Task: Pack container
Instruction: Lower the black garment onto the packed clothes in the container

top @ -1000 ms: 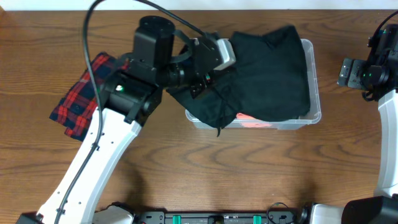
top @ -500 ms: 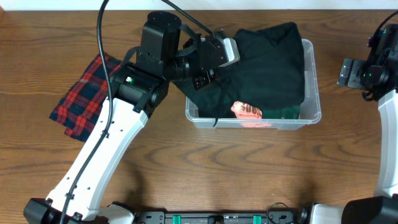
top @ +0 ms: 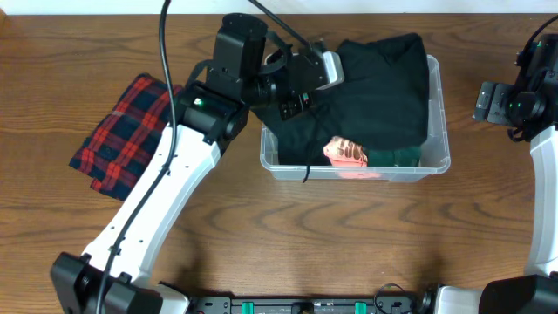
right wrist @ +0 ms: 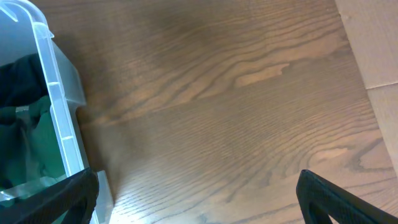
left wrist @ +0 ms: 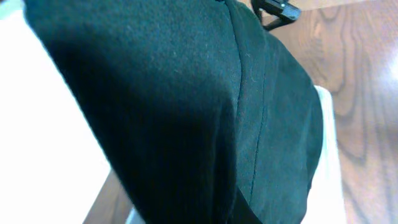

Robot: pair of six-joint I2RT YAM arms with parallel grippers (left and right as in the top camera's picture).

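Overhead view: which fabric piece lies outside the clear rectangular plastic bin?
The red-and-blue plaid cloth, flat on the wooden table left of the bin; the black garment sits inside.

Corner of the clear container point(right wrist: 59, 106) sat at frame left on the wood table point(right wrist: 211, 106), dark cloth point(right wrist: 18, 81) inside. The right gripper point(right wrist: 193, 205) showed black fingertips point(right wrist: 336, 199) spread wide along the bottom edge.

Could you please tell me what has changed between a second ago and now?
The left gripper, fingers shut on the black garment, swung farther over the container. That pulled most of the overhanging cloth off its near left corner and inside, uncovering a pink item. The container, the plaid cloth and the open right gripper stayed put.
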